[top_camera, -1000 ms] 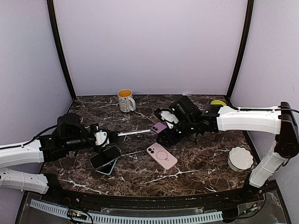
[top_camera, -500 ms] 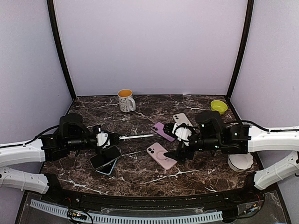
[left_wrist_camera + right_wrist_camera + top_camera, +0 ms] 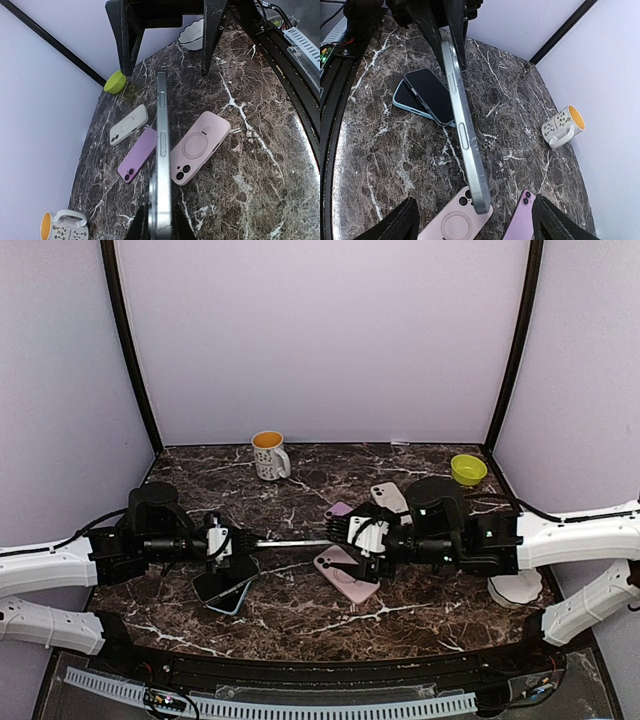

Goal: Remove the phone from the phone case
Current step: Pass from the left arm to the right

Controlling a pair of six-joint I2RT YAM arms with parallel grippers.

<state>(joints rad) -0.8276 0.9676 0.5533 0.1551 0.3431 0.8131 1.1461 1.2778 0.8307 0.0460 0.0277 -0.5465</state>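
Above the marble, in the top view, your left gripper (image 3: 222, 540) is clamping the phone (image 3: 290, 541) edge-on in mid-air. Your right gripper (image 3: 350, 535) is hanging spread around its far end, so the peel is only starting. In the left wrist view, three handsets are lying backs-up: pink handset (image 3: 200, 147), purple handset (image 3: 137, 162), white handset (image 3: 129, 125). In the right wrist view, two stacked phones (image 3: 425, 95) are lying on the table. Next you are needing a pinch on the phone's whole far end with your right gripper.

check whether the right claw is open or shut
Open: in the right wrist view the right claw has its fingers wide apart, the silver phone end between them, gaps both sides.
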